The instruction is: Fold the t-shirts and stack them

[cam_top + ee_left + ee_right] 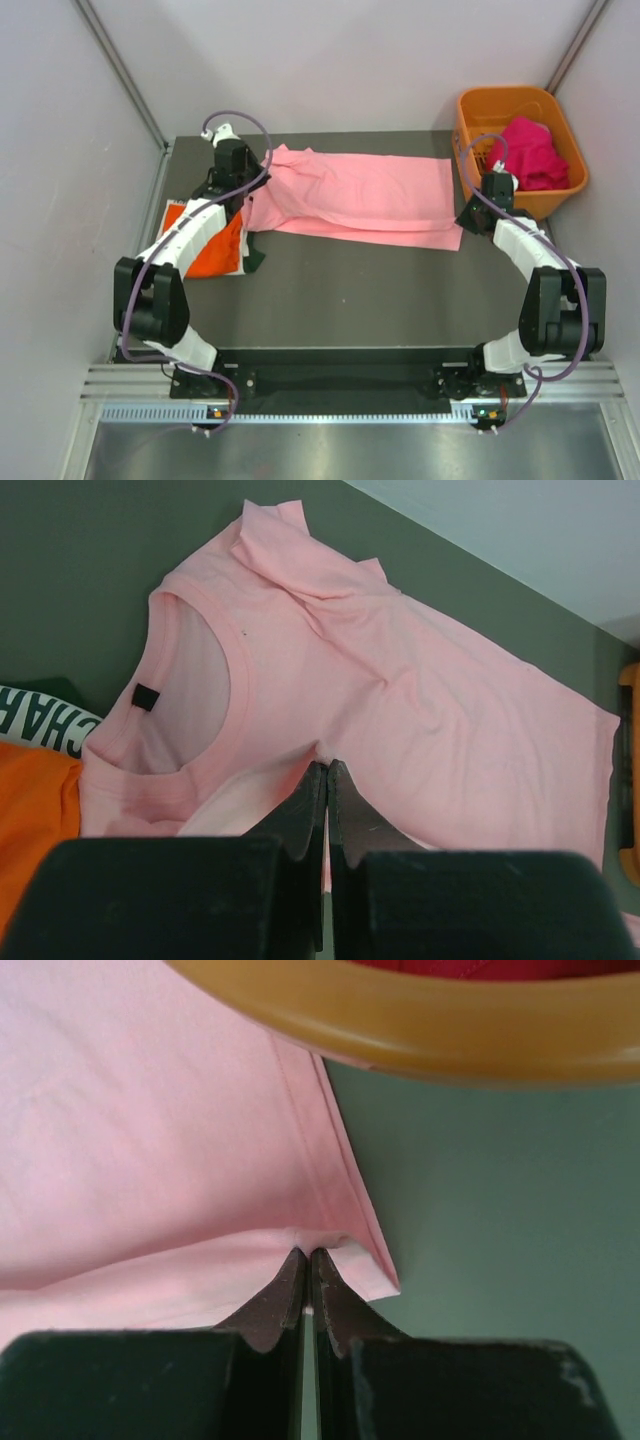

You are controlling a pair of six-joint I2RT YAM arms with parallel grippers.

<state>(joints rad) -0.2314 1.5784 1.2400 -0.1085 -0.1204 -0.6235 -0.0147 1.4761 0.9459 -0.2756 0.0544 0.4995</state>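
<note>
A light pink t-shirt (360, 195) lies stretched sideways across the back of the table, collar to the left; it fills the left wrist view (420, 690) and the right wrist view (150, 1130). My left gripper (328, 768) is shut on the pink cloth near the collar. My right gripper (305, 1253) is shut on the pink cloth at the hem corner, beside the basket. A bright orange t-shirt (212, 250) lies folded under my left arm on white and dark green cloth (255, 257). Magenta shirts (530, 152) lie in the basket.
The orange plastic basket (473, 110) stands at the back right corner, its rim right above my right gripper (450, 1030). White lettered cloth (45, 720) peeks out beside the orange shirt (30, 820). Grey walls enclose the table.
</note>
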